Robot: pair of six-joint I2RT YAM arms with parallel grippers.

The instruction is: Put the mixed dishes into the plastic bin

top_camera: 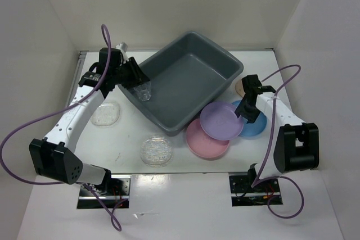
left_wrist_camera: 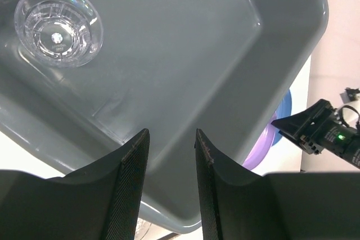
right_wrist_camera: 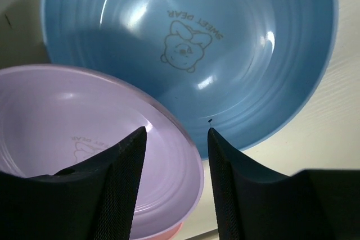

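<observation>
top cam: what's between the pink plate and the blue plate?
The lilac plate: it lies between the pink plate and the blue plate, overlapping both. Clear in the top view; the right wrist view shows its rim over the blue one.

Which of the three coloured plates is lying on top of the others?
The lilac plate. Its rim overlaps both the pink plate and the blue plate, and the open right gripper straddles its edge.

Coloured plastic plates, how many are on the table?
3, all right of the grey bin: the lilac plate lies over the pink plate, nearer the arms, and over the blue plate, by the right claw. Others could be hidden beneath.
</observation>
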